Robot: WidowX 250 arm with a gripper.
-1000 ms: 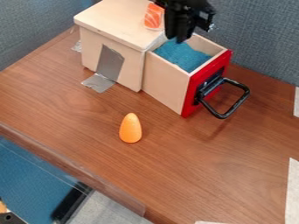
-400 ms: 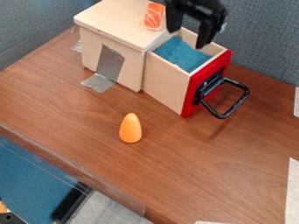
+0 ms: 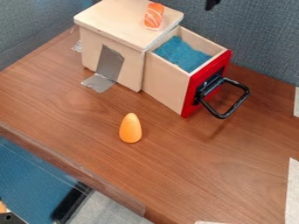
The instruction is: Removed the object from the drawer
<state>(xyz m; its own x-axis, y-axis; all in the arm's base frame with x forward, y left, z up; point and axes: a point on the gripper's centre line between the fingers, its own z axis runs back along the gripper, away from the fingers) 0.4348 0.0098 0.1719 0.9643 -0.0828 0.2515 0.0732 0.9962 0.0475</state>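
Drawer [image 3: 165, 85] is open, sticking out of the light-wood cabinet [image 3: 131, 37] toward lower right of the camera view. Pale wood walls, red front [image 3: 191, 96], black loop handle [image 3: 241, 103] on that front. Inside the drawer: blue cloth [image 3: 182, 55], bunched, higher at the cabinet end, below the rim. Can't tell what's under it

Task's thing: name doesn't say which object, so can't pin it. Two candidates, both outside the drawer:
- orange-and-white sushi piece [image 3: 154, 16], on the cabinet top, near the edge on the drawer side
- orange rounded cone [image 3: 130, 128], on the wood table [image 3: 175, 175], in front of cabinet and drawer, well apart from both, narrow end toward the top of the view. It's upright

Gripper [image 3: 212, 4]: only a small black part in view at the top edge, right of the sushi piece, above the drawer in the frame and apart from it. Can't tell if it's spread or pressed together, or if it's pinching anything

Rest: grey tape [image 3: 109, 65] on the cabinet's side wall, running down onto the table. White strips [image 3: 293, 192] at the right edge. Blue-grey fabric panels [image 3: 262, 39] behind
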